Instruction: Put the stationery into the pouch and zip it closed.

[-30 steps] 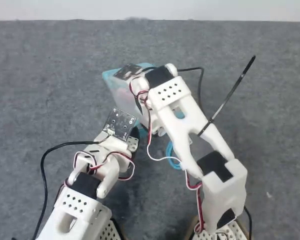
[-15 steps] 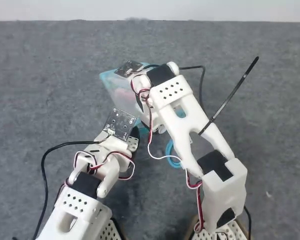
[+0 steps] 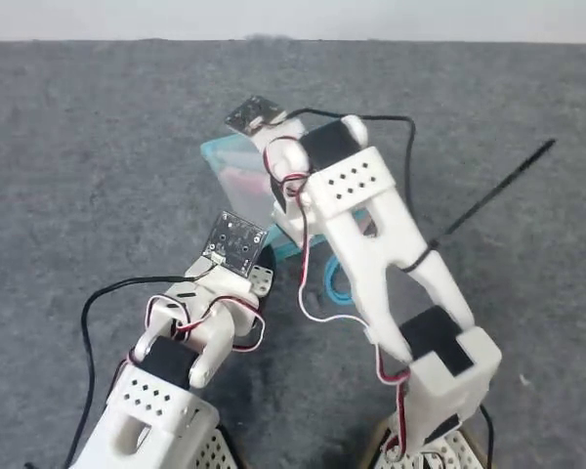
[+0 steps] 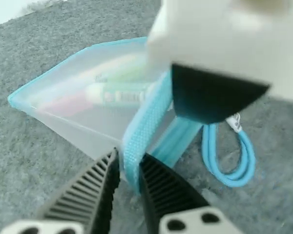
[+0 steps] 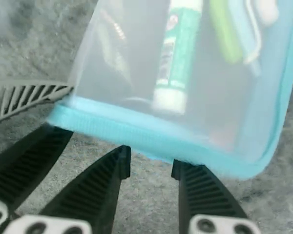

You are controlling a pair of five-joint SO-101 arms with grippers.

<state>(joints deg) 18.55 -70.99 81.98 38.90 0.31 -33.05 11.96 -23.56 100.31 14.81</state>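
The pouch (image 3: 236,171) is found in the middle of the counter (image 3: 98,147), partly under the wrist of the right arm; a green-labelled pen (image 5: 176,53) and other stationery are seen through its clear wall, so the zipping is judged to be the step in hand. The left end effector (image 4: 129,158) is clamped on the blue zipper band (image 4: 142,129); the right end effector (image 5: 151,158) is held with its jaws apart, both on one side of the same band, and nothing is gripped by it yet. The slider cannot be made out. If the right jaws are closed on bare band, the zip will not be moved; if the pull is too hard, the band may be dragged out of the left grip, and the pouch could then be tipped and the pens spilled. A blue cord (image 4: 229,156) lying just beside could also be caught.
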